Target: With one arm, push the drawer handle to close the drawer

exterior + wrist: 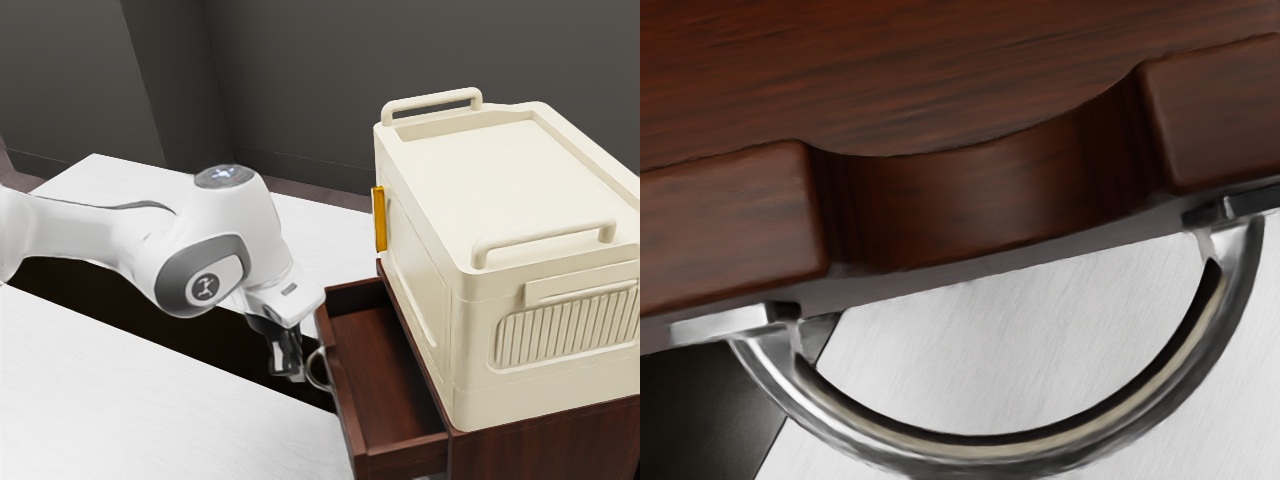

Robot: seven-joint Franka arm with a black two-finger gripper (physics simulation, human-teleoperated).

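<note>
Cream crate (510, 200) with orange latch (379, 219) atop cabinet (560, 445), beside open drawer (378, 365). Arm (85, 228) emblem (205, 288) unreadable. Gripper (288, 374) near handle (990, 456); wide or narrow, can't tell.

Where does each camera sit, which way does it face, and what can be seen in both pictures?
Exterior view: it sits at my arm's side, raised, looking down across the white tabletop at the open wooden drawer and the cream storage box; my arm enters from the view's left, its gripper near the curved handle.
Wrist view: it sits on my hand, looking down at the drawer's scooped front edge and the handle.
Both share the drawer front, its metal handle and a white surface.
</note>
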